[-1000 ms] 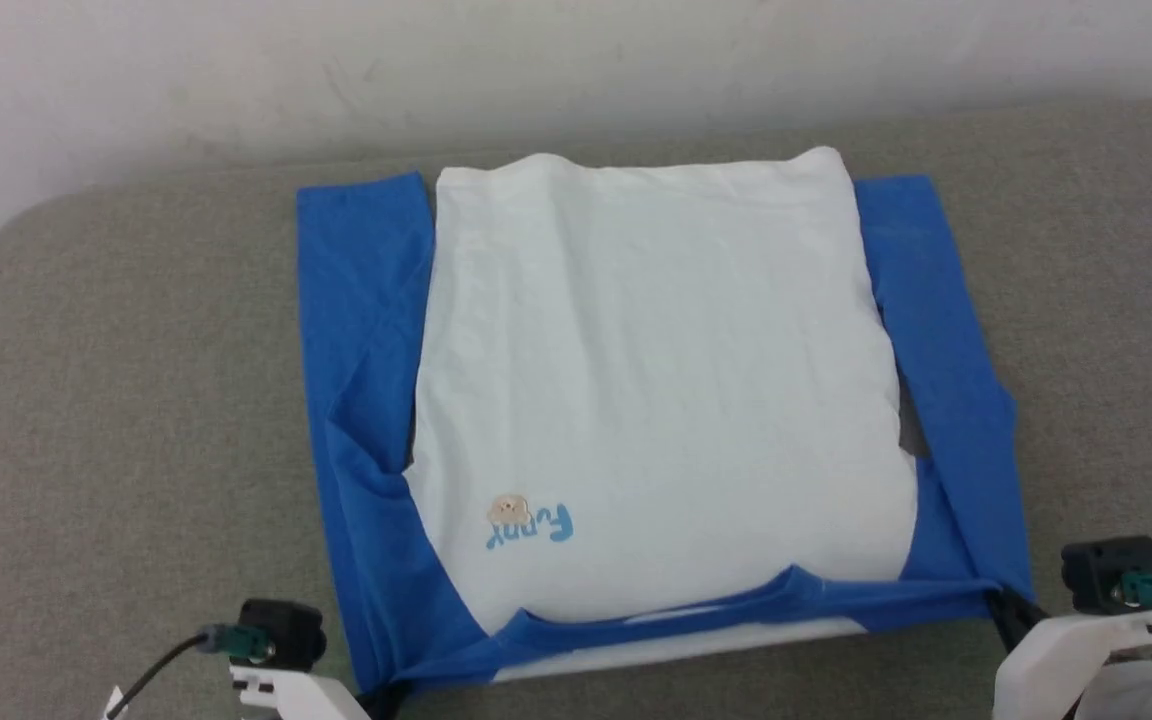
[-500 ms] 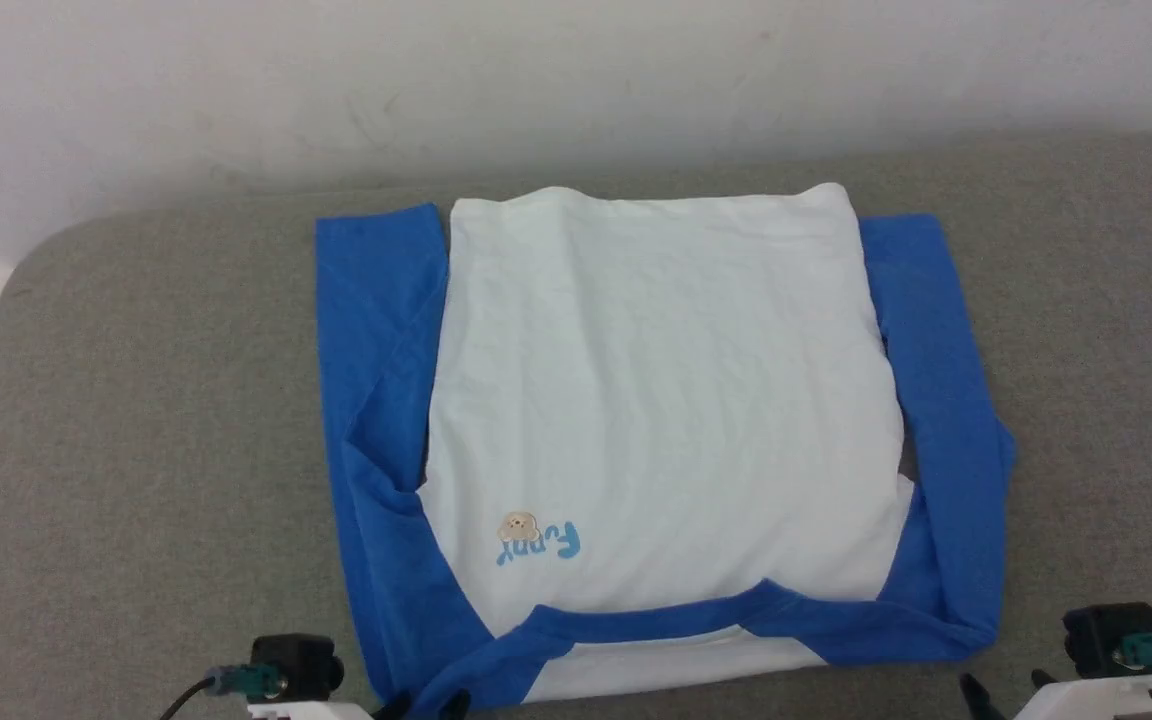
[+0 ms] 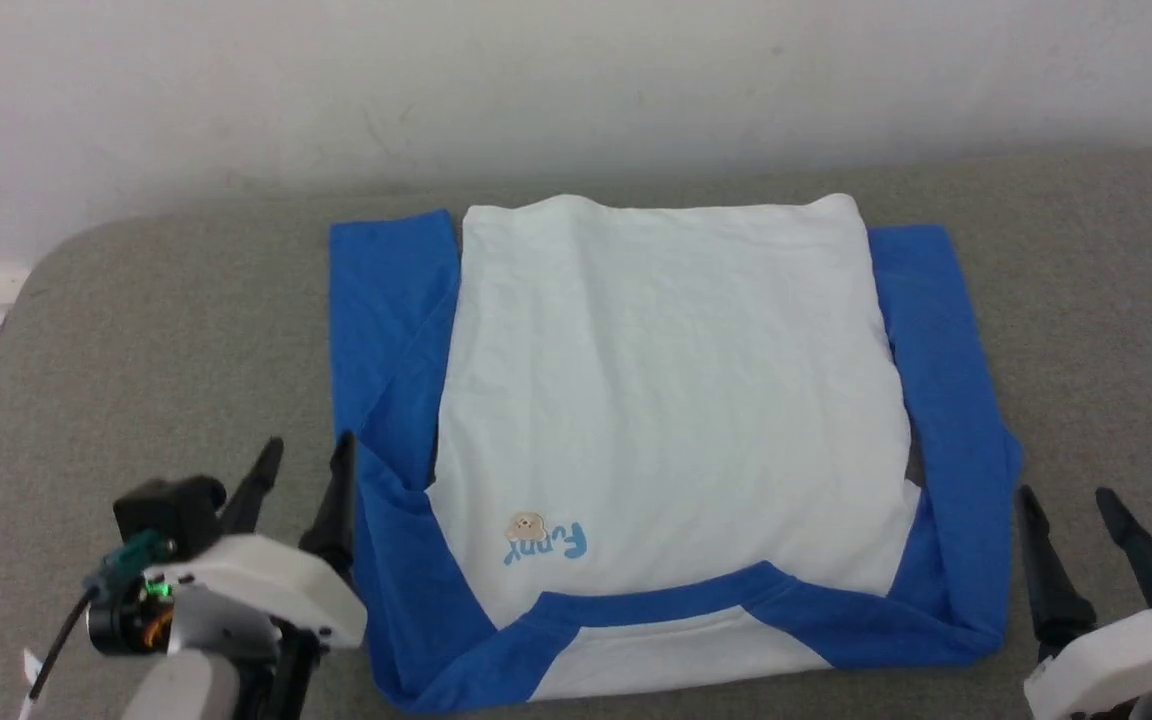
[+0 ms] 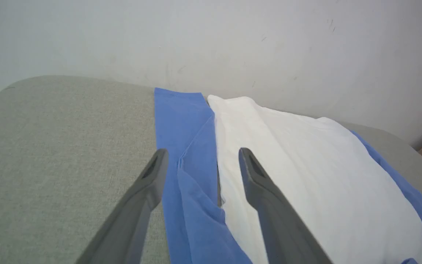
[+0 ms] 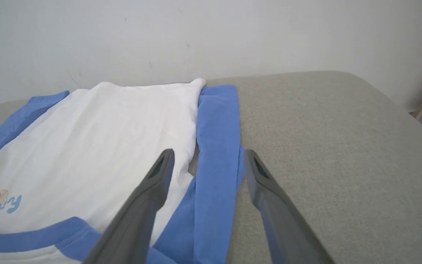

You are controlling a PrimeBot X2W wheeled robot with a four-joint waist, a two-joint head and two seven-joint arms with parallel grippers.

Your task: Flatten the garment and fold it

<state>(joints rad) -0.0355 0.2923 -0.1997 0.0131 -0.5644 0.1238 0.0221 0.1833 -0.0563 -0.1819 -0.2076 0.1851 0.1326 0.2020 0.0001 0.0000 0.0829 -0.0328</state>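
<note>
The thin, soft white shirt with royal-blue sleeves and trim lies flat on the grey woven cushion. It looks light, limp and easily wrinkled; the blue sleeve edges seem best to pinch. The left gripper and right gripper flank it, fingers spread, empty.

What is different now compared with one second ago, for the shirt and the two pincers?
Both let go of the shirt at its near corners: the left pincer and the right pincer now stand open, raised at its two sides. Its near blue edge, stretched straight before, has slackened and curves. The shirt stays spread flat on the grey cushion.
</note>
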